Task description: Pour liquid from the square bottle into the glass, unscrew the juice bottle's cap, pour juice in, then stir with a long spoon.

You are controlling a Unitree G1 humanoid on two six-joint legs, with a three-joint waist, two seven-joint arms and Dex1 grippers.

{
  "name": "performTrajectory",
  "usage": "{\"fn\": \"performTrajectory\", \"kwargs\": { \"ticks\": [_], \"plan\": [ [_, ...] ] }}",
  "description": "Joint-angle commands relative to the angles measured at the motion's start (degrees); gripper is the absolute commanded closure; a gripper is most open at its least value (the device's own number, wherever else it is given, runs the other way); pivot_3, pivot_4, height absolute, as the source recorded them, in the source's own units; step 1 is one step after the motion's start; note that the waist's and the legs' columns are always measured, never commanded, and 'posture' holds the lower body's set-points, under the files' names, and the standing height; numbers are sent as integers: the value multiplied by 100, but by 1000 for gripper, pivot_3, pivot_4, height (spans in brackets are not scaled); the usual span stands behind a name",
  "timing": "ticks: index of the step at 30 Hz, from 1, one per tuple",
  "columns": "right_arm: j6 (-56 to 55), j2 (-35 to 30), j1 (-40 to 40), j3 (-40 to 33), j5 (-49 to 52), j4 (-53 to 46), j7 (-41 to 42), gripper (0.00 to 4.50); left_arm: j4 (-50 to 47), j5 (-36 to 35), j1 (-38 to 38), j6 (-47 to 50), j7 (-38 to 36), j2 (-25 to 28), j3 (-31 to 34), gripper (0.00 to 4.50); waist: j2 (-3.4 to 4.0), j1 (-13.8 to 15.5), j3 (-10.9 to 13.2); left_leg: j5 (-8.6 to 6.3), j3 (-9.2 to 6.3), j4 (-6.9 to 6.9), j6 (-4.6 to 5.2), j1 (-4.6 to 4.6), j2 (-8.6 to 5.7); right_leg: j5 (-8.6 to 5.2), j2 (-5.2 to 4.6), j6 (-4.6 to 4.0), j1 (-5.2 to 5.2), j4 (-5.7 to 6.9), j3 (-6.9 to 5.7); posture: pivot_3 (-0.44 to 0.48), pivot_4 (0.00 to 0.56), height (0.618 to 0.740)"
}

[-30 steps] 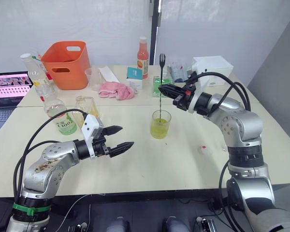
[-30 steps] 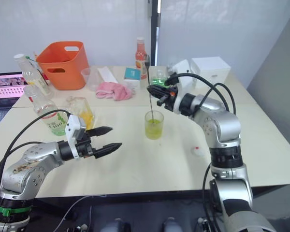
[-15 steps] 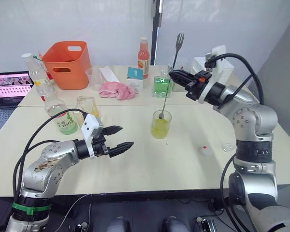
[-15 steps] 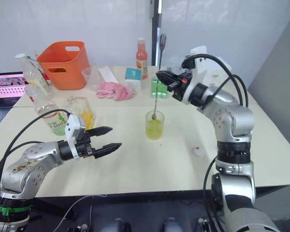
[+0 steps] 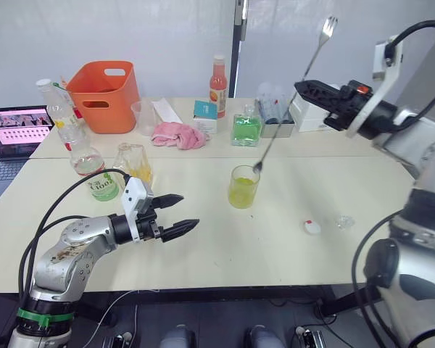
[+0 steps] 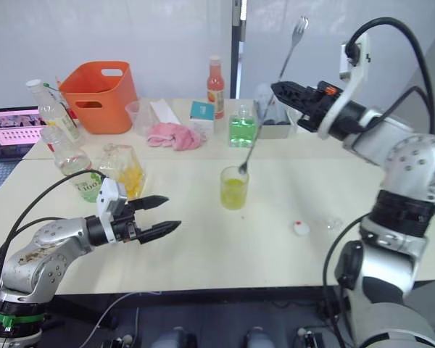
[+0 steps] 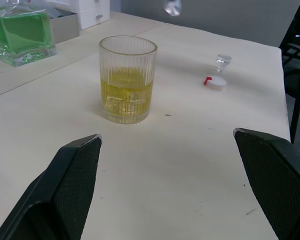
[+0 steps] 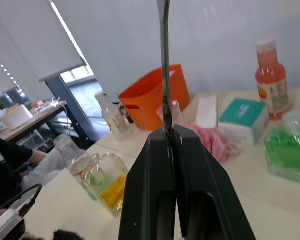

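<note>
The glass (image 5: 243, 187), holding yellow-green liquid, stands mid-table. My right gripper (image 5: 307, 87) is raised behind and to the right of it, shut on the long spoon (image 5: 279, 123). The spoon slants down, its bowl hanging just above the glass's rim on the right. The white cap (image 5: 312, 227) lies on the table to the right of the glass. My left gripper (image 5: 180, 214) hovers open over the table, left of the glass (image 7: 127, 85), holding nothing. The square bottle (image 5: 134, 163) with yellow-orange liquid and the juice bottle (image 5: 94, 172) stand at the left.
Along the back stand an orange basket (image 5: 101, 94), a measuring cup (image 5: 141, 116), a pink cloth (image 5: 175, 134), a teal box (image 5: 203, 112), a slim orange-red bottle (image 5: 217, 76), a green square bottle (image 5: 245, 129) and a white box (image 5: 312, 112). A laptop (image 5: 14, 130) sits far left. A small clear stopper (image 5: 344, 221) lies near the cap.
My right gripper has lifted the long spoon out of the glass, moving up and to the right. The left gripper has stayed open in about the same place.
</note>
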Motion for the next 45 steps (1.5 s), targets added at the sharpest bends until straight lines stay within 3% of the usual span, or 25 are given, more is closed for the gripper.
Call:
{"fn": "performTrajectory", "kwargs": {
  "ticks": [1,5,10,19,25,32,39,45],
  "plan": [
    [1008,-254,-138,-160,304,191,-99,4500,-150,50,138,-617,-236,17,219,23,0,-21,0,0,1,-3,0,0,1,-1,0,-1,-1,-1,0,0,150,715],
    [1573,-371,231,485,236,225,-63,4500,0,209,444,-1358,-665,67,261,23,1,-42,-1,0,8,-17,0,6,4,-2,2,-5,-3,-7,6,0,150,715],
    [1556,-146,394,1074,-163,412,-181,4500,62,230,603,-1532,-1021,237,186,23,2,-33,0,1,13,-20,0,-1,1,-1,0,-3,-11,-8,10,0,150,715],
    [302,144,477,2483,-1635,1514,62,4500,-76,221,633,-1432,-1094,336,54,23,1,-9,0,1,19,-20,0,-3,-6,-1,3,0,-10,-11,6,0,150,715],
    [-592,589,421,2775,-2384,2659,188,4500,-55,204,639,-1458,-1060,333,103,23,1,-15,0,2,25,-20,-1,3,-4,-1,8,0,-5,-10,5,0,150,715],
    [-1056,823,461,2726,-2871,3295,329,4500,-103,204,671,-1459,-1014,357,144,23,1,-21,-1,2,29,-20,-3,5,-3,0,9,0,-3,-7,3,0,150,715],
    [-871,695,680,2357,-2746,2578,376,2221,-109,157,747,-1489,-986,414,263,0,1,1,-1,6,27,-19,-7,12,-3,0,7,0,4,-3,2,0,150,715],
    [-686,-209,1824,2004,-2206,-60,1019,134,-110,-69,1114,-1451,-934,507,884,0,2,43,0,1,7,-25,0,-6,-1,0,0,0,-14,-5,-2,0,150,715]
  ]
}}
